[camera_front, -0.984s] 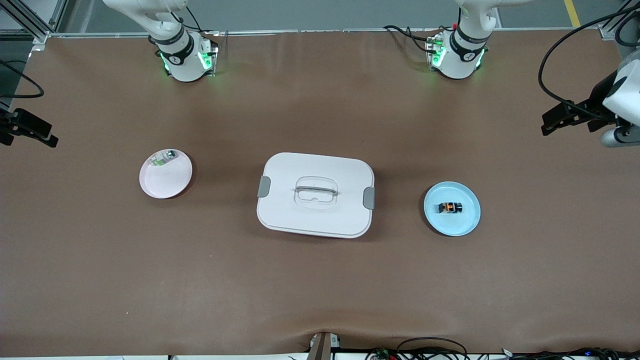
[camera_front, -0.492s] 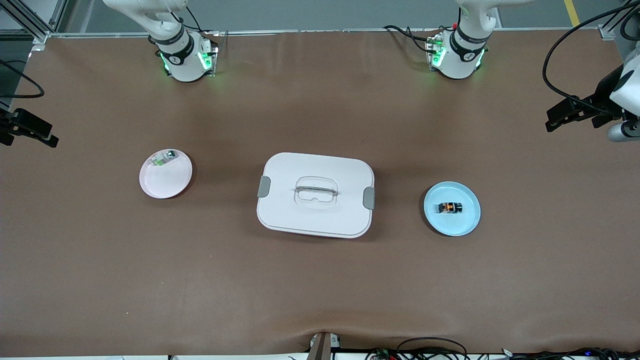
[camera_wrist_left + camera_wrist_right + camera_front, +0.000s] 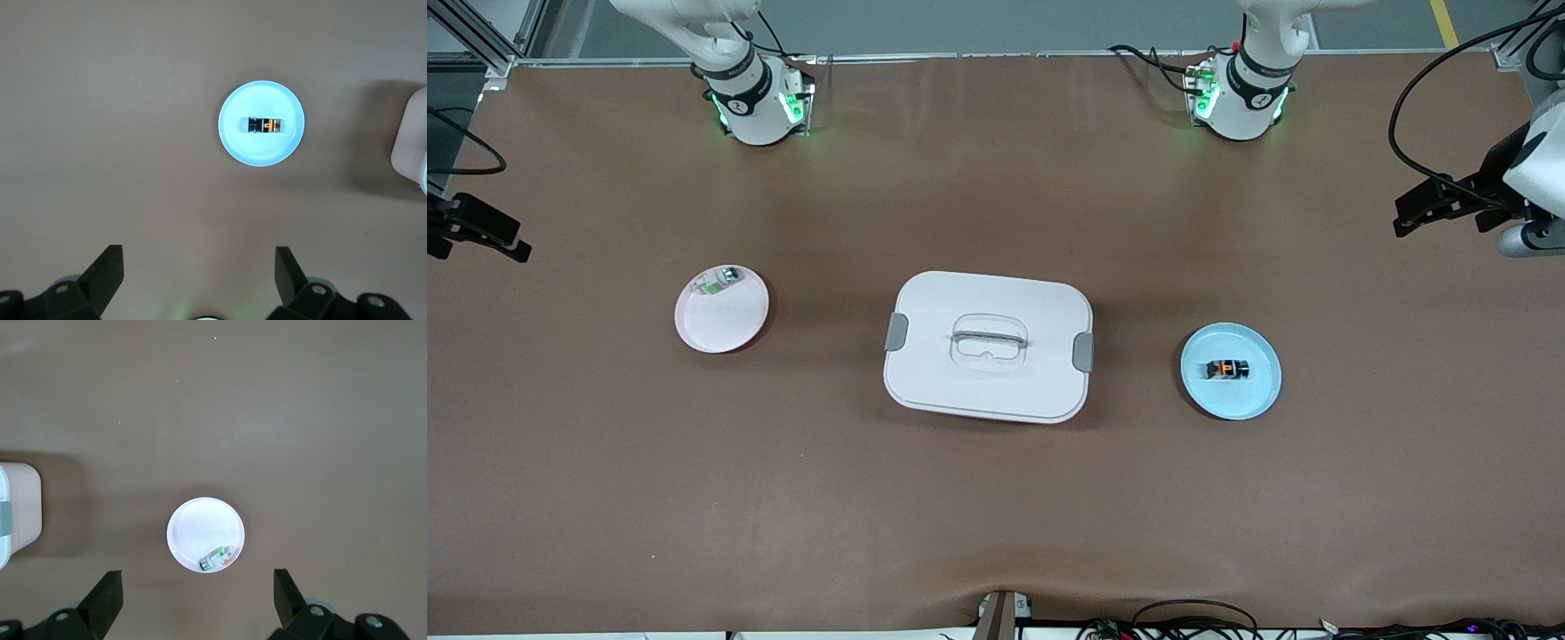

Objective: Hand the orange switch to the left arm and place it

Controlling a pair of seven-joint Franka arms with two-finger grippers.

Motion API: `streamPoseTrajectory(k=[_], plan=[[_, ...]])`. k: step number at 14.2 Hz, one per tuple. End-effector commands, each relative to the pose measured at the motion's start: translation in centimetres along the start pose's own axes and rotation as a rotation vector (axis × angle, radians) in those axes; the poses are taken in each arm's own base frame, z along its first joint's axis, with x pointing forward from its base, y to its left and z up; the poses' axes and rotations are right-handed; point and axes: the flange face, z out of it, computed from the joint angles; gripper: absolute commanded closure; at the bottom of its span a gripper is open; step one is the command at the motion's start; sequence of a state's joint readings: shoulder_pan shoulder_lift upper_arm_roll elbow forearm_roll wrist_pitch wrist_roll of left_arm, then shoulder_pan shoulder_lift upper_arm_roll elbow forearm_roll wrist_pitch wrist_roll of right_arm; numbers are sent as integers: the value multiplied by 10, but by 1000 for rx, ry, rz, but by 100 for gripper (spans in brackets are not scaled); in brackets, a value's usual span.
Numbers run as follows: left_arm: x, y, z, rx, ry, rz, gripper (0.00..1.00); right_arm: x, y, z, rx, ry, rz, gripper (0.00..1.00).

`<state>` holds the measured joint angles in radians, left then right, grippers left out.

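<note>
Centrally on the brown table (image 3: pixel 996 516) sits the box (image 3: pixel 988 346), a white rounded container with grey side latches and a clear recessed handle in its lid. Toward the left arm's end of the table lies a blue plate (image 3: pixel 1258 391), and the orange switch (image 3: pixel 1228 368) rests in it, a tiny black part with an orange face, lying flat near the plate's middle. In the left wrist view the same switch (image 3: pixel 263 125) shows on the plate (image 3: pixel 233 143) with the box's corner at the picture's edge. Toward the right arm's end lies a pink plate (image 3: pixel 725 324), holding a small clear-and-green part (image 3: pixel 718 282) close to its rim on the side toward the robot bases.

Both plates stand well apart from the box, one at each of its short ends.

The left gripper (image 3: pixel 1409 216) hangs in the air over the left arm's end of the table, its jaws released and holding nothing. The right gripper (image 3: pixel 482 238) hangs over the right arm's end, jaws likewise spread wide and empty. Neither gripper touches anything.
</note>
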<state>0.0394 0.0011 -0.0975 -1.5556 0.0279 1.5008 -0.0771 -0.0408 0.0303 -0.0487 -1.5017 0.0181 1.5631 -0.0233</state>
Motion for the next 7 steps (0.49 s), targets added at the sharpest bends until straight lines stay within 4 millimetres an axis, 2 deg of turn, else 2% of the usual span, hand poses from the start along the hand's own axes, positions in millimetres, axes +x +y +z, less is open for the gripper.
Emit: streamPoseTrajectory(k=[1,7], plan=[[-1,-2,-3,-13,9,32,0,3,0,-4,-3,4,-2,0],[-1,-4,-7,-9,18,31,0,3,-1,-4,0,6,0,0]])
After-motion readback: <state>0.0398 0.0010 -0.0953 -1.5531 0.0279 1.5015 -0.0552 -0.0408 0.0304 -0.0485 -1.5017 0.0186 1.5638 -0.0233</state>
